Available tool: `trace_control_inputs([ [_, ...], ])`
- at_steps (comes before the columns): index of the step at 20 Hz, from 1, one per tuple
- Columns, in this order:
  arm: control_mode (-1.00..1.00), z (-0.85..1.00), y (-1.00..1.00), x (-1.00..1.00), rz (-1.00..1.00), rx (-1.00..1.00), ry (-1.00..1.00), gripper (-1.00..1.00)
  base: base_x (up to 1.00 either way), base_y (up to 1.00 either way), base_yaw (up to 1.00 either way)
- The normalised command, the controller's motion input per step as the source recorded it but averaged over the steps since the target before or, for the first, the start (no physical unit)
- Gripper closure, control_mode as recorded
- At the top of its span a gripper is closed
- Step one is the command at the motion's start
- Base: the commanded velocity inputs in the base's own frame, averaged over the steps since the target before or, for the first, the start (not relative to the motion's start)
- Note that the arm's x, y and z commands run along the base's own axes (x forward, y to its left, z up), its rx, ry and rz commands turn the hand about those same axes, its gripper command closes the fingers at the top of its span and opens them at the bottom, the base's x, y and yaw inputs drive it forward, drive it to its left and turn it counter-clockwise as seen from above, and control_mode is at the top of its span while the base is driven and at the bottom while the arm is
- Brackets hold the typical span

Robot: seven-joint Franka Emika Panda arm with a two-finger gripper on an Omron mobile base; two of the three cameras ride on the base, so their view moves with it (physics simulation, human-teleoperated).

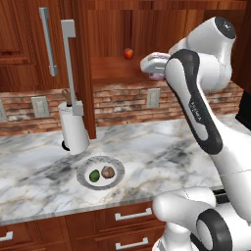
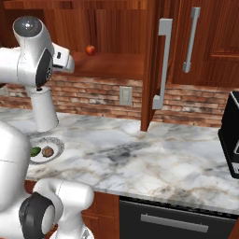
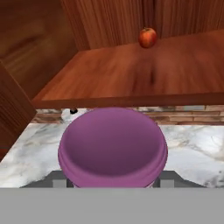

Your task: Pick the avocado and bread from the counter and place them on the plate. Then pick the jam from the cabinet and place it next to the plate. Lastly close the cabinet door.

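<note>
Domestic kitchen (rendered): veined marble countertop [image 1: 162, 147], red brick backsplash [image 1: 122, 100] w/ wall outlets [image 1: 40, 106], reddish-brown wooden cabinet [image 1: 110, 68] above, drawer fronts w/ metal pulls [image 1: 133, 214] below, black appliance [image 2: 231, 140] at right.

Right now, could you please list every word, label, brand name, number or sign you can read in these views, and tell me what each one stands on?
No text can be read.
White robot arm: a faint pale marking on its dark band, too small and blurred to read.
Jam: the purple lid between the gripper fingers is plain.
Wall outlets: no lettering visible.
Plate, avocado and bread: unmarked.
</note>
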Motion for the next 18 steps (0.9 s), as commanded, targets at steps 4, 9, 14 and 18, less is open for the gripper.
trace_control_inputs([
  [4,-1.0,-0.02,-0.19,-0.99,0.14,0.0,0.08,1.0,0.0,0.0,0.0],
  [9,-1.0,-0.42,-0.17,-0.52,0.16,-0.02,0.11,1.0,0.0,0.0,0.0],
  [14,-1.0,-0.68,-0.12,0.0,0.21,-0.06,0.13,1.0,0.0,0.0,0.0],
  [18,-1.0,-0.76,-0.09,0.16,0.23,-0.07,0.14,1.0,0.0,0.0,0.0],
])
